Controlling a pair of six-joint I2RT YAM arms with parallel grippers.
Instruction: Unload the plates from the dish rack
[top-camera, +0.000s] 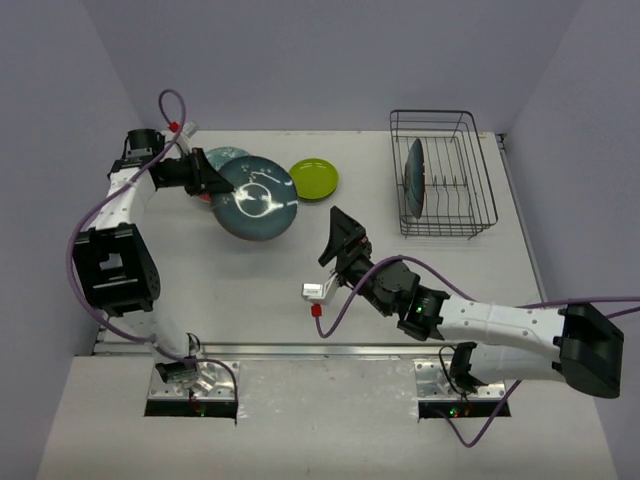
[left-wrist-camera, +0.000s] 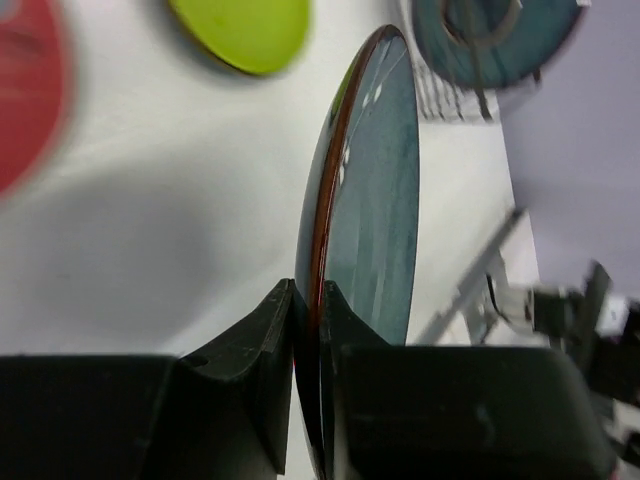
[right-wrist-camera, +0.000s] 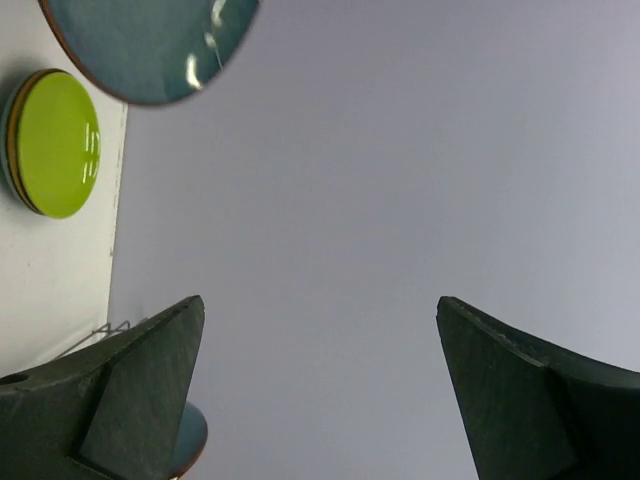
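While I am holding the large dark teal plate (top-camera: 258, 200) out over the left half of the table (top-camera: 250, 300), I am logging the items from left to right.

Item one: left gripper (left-wrist-camera: 308, 300), jaws pinching narrow on that plate's brown rim at its left edge. The plate is lying roughly level in the overhead view, and its underside is clear of the table.
Item two: red plate (left-wrist-camera: 25, 90), lying flat, partly hidden under the left gripper.
Item three: teal-patterned plate (top-camera: 226, 156), lying flat just behind the red one.
Item four: lime green plate (top-camera: 314, 178), lying flat just beside the held plate's right rim.
Item five: right gripper (right-wrist-camera: 320, 305), fingers spreading wide and carrying nothing, pointing up toward the back wall near the table's middle.
Item six: dish rack (top-camera: 445, 231), far right, with one blue-teal plate (top-camera: 414, 178) standing on edge in its left-hand slots.

Step in hand, as I am judging it: setting the large plate down. To do it well, I am aiming to lower it level, keep its rim off the lime green and red plates, and open the jaws only once the table is taking the weight.

The rack plate is sitting well apart from the right gripper, behind it and to its right. Reaching it is likely calling for fingers straddling the upright rim from above.
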